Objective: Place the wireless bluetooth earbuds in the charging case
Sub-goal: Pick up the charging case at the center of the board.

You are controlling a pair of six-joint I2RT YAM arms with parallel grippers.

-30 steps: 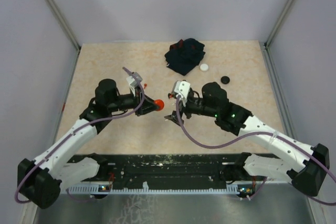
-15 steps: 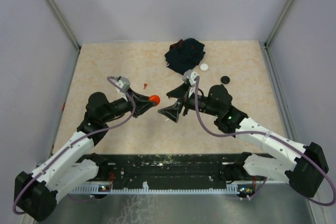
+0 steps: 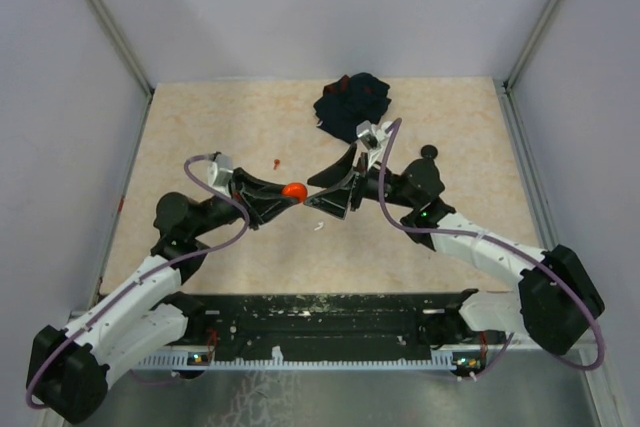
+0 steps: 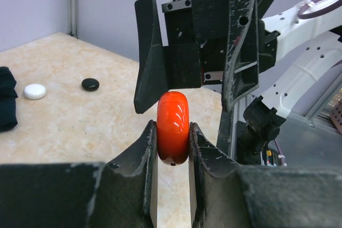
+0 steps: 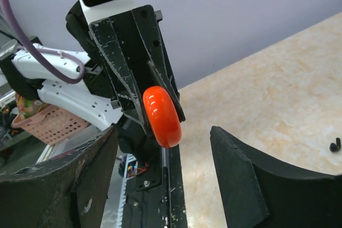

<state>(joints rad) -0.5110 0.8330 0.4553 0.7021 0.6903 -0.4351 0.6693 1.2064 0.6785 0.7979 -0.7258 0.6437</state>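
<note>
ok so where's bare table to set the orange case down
Bare table lies at the far left, between the left wall and the dark cloth. Another patch is the far right corner, beyond the black puck. The middle is crowded: the left fingers hold the orange case, the open right fingers face it, and a red earbud lies nearby.

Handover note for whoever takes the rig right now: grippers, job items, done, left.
Left gripper shut on the orange-red round plastic case, held edge-up off the beige table.
Right gripper open, jaws either side of the case, not touching.
Tiny red plastic earbud loose on the table.
Done: case picked up. Left: open it, seat earbuds.
</note>
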